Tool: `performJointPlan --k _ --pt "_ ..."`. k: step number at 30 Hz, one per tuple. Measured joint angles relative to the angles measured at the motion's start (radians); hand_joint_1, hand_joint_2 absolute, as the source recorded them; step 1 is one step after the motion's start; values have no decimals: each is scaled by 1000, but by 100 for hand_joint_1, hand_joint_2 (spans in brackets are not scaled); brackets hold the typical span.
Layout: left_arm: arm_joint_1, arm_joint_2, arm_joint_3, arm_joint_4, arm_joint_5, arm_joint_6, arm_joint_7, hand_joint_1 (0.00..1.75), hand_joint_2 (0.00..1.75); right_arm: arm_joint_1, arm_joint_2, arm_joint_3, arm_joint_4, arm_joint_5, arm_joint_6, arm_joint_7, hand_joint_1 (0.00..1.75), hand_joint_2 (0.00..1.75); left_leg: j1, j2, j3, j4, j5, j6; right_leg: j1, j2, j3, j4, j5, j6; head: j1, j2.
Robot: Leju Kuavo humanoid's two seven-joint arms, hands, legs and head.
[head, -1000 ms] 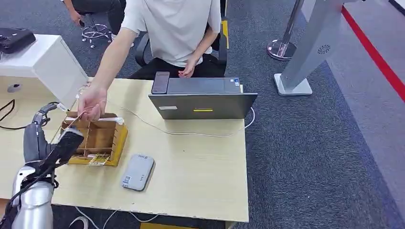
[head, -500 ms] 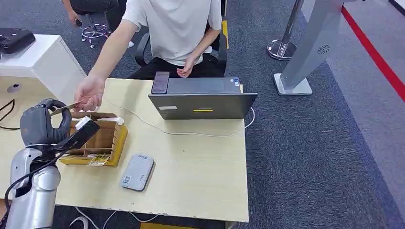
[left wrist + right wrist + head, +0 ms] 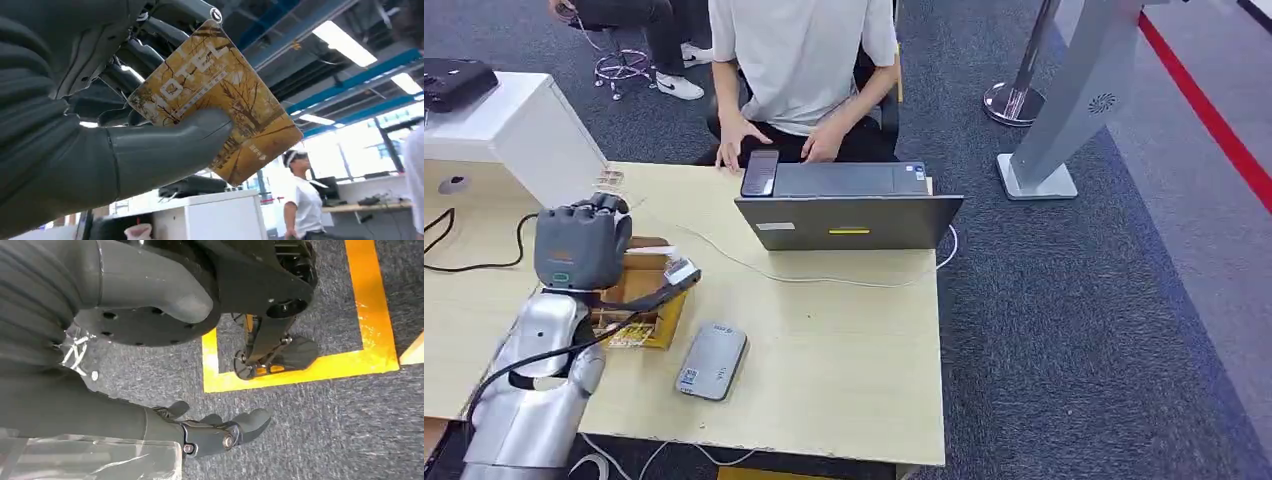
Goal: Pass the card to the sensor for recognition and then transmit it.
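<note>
My left hand (image 3: 582, 245) is raised over the wooden box (image 3: 646, 292) at the table's left. It pinches a golden card (image 3: 215, 100) printed "MOTEL" between the thumb (image 3: 165, 150) and the dark fingers. In the head view the card's (image 3: 610, 180) edge sticks out just beyond the hand. The grey flat sensor (image 3: 713, 360) lies on the table in front of the box, to the right of my left arm. My right hand (image 3: 125, 325) hangs beside my body above the carpet, its fingers (image 3: 220, 432) loosely apart and holding nothing.
A grey laptop (image 3: 849, 205) stands at the table's far side with a phone (image 3: 760, 172) beside it. A seated person (image 3: 799, 60) rests both hands near them. A white cable (image 3: 824, 278) crosses the table. A white cabinet (image 3: 519, 125) stands at the left.
The person passed the card into my left hand and drew the arm back to the phone. My left hand rose and turned over the box, now holding the card.
</note>
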Motion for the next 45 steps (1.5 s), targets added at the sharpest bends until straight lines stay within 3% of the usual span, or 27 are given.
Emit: performJointPlan --k 15,20,25,33,45 --pt "14 15 -445 -28 -37 -276 159 175 175 -2 17 1 8 -34 -15 18 0 175 0 0 -1 0 0 0 0 0 1 0 0 0 0 0" --pt "32 16 -531 -42 -38 -320 182 175 175 -3 20 1 11 -47 -18 20 0 175 0 0 -1 0 0 0 0 0 0 0 0 0 0 0" --pt "33 21 -559 -49 -38 -335 186 175 175 -3 23 1 14 -50 -18 21 0 175 0 0 -1 0 0 0 0 0 0 0 0 0 0 0" --pt "81 69 -564 -72 -39 -436 199 175 175 -3 24 5 14 -65 -23 22 0 175 0 0 -1 0 0 0 0 0 0 0 0 0 0 0" --pt "253 162 -457 -189 -39 -423 194 175 175 -2 25 5 21 -103 -31 24 0 175 0 0 -2 0 0 0 0 0 0 0 0 0 0 0"
